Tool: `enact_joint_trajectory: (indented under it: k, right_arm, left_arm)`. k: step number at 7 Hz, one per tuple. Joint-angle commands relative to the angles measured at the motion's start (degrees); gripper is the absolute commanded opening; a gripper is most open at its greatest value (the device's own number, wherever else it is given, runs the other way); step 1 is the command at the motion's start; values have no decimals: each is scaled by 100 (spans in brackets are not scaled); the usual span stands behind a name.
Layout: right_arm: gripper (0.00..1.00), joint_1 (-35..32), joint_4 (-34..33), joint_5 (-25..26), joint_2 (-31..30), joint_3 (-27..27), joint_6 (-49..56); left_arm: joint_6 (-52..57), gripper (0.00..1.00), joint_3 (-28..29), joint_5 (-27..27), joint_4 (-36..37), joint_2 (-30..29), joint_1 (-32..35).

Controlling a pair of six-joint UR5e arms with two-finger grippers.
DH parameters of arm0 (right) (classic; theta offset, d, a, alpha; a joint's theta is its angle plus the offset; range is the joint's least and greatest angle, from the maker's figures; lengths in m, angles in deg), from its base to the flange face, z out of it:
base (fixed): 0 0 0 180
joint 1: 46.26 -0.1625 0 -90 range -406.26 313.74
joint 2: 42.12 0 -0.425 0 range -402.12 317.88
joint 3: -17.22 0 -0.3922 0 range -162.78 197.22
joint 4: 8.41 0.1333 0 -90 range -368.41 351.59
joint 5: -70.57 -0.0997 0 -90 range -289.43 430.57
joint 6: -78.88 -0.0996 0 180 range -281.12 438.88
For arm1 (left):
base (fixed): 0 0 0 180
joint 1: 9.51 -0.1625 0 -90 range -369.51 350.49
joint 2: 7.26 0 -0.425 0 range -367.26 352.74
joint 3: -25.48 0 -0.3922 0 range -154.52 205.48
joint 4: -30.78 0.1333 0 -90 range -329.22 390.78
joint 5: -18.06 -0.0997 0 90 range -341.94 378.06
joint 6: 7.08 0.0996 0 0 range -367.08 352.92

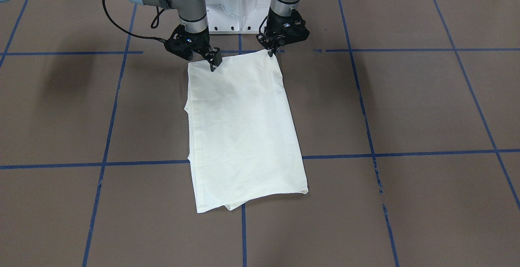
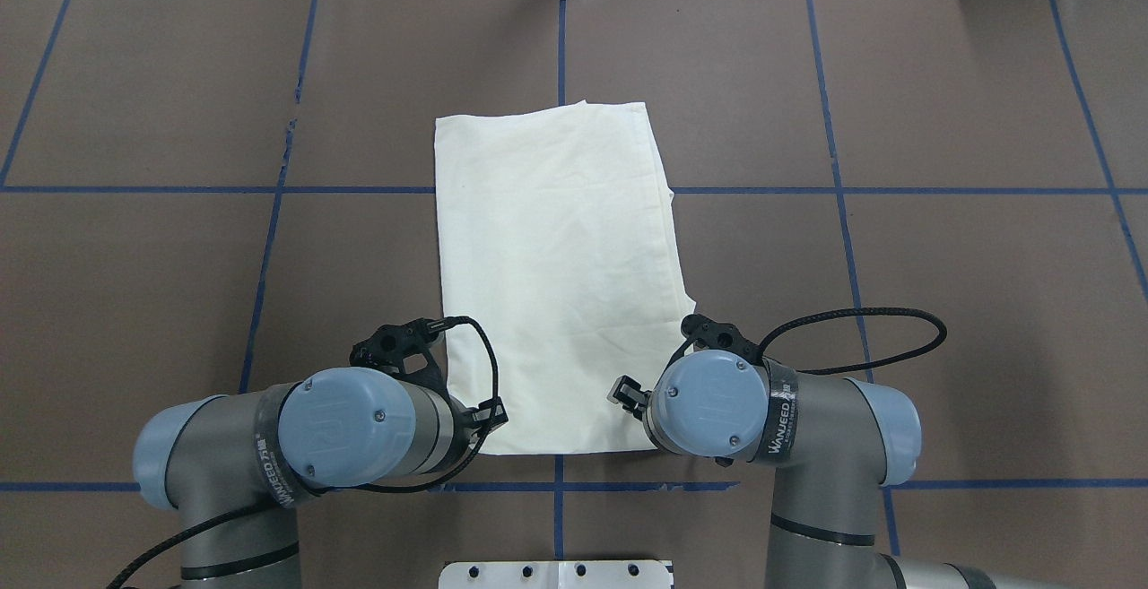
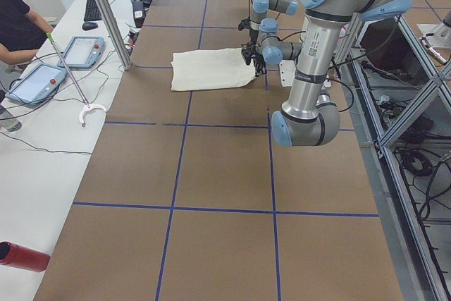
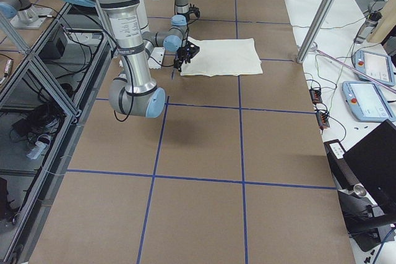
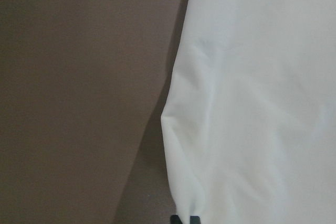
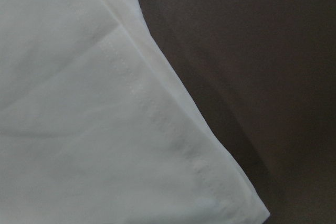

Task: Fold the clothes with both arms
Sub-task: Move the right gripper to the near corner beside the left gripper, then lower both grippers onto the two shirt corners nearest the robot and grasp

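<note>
At the shirt's (image 1: 243,129) robot-side corners stand left gripper (image 1: 271,51) and right gripper (image 1: 213,62).

Shirt (image 1: 243,133) plain cream; table (image 1: 426,104) brown, blue grid lines.

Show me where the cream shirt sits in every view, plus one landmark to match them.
Front-facing: shirt centre, below the white base.
Overhead: shirt centre, above the white base.
Exterior left: shirt upper centre.
Exterior right: shirt upper centre.
Left wrist: shirt fills right half.
Right wrist: shirt fills left side.
Landmark: white base, in the four exterior views.
</note>
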Motion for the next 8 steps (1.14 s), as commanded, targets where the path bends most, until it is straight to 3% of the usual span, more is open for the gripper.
enact_joint_trajectory:
  k: [1, 8]
  right_arm:
    - [100, 0, 12, -3, 64, -90, 13]
    - [100, 27, 12, -12, 12, -99, 22]
  left_arm:
    - [0, 0, -4, 0, 0, -2, 13]
    - [0, 0, -13, 0, 0, -20, 31]
